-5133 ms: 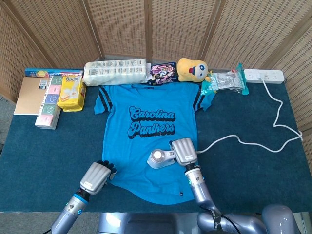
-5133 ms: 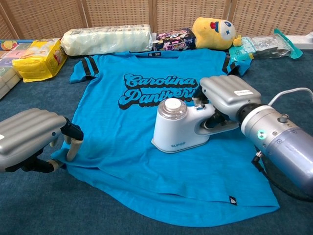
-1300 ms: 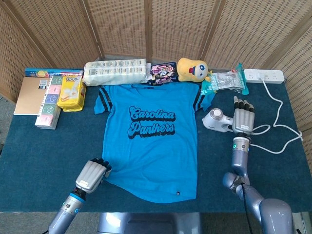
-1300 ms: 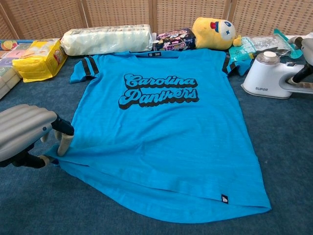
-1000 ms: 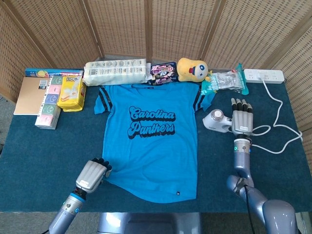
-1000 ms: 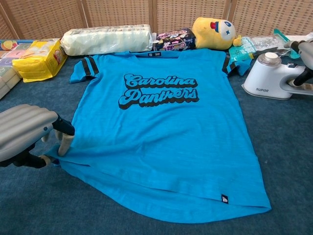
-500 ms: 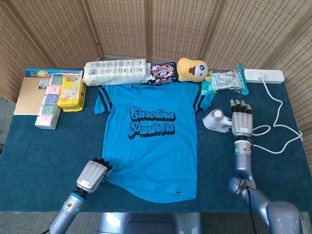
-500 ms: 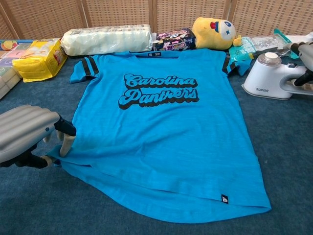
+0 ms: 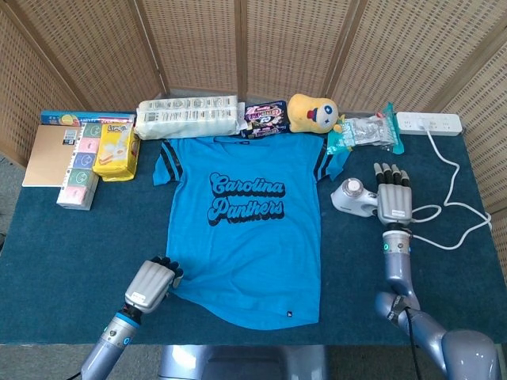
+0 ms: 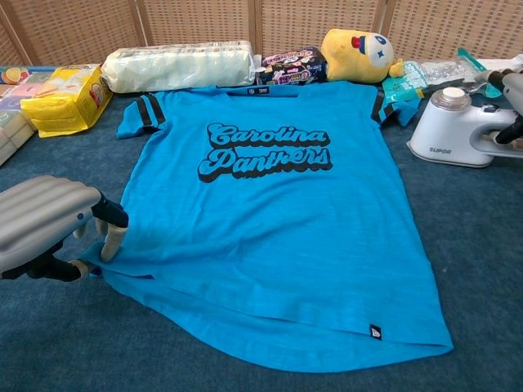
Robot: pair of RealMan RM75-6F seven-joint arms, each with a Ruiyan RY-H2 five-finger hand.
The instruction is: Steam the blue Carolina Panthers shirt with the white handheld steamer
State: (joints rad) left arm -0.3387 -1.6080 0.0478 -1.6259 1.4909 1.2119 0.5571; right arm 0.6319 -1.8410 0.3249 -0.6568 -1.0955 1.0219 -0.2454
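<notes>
The blue Carolina Panthers shirt (image 9: 244, 218) (image 10: 274, 216) lies flat, front up, in the middle of the table. My left hand (image 9: 150, 286) (image 10: 49, 224) is at its lower left corner, fingers curled, and pinches the hem there. The white handheld steamer (image 9: 351, 196) (image 10: 451, 127) stands upright on the cloth to the right of the shirt, off the fabric. My right hand (image 9: 394, 203) (image 10: 512, 102) lies over its handle with the fingers stretched straight and apart, not wrapped around it. The chest view cuts off most of that hand.
Along the back edge lie a book and tissue packs (image 9: 79, 154), a yellow pack (image 9: 116, 149), a long white package (image 9: 188, 115), snack bags (image 9: 264, 119), a yellow plush toy (image 9: 311, 112) and a plastic bag (image 9: 366, 131). A power strip (image 9: 429, 122) and white cord (image 9: 451, 194) run beside the right hand.
The steamer left the shirt and now stands right of it with my right hand's fingers stretched out. In the last second that hand slid slightly toward me. The left hand stayed.
</notes>
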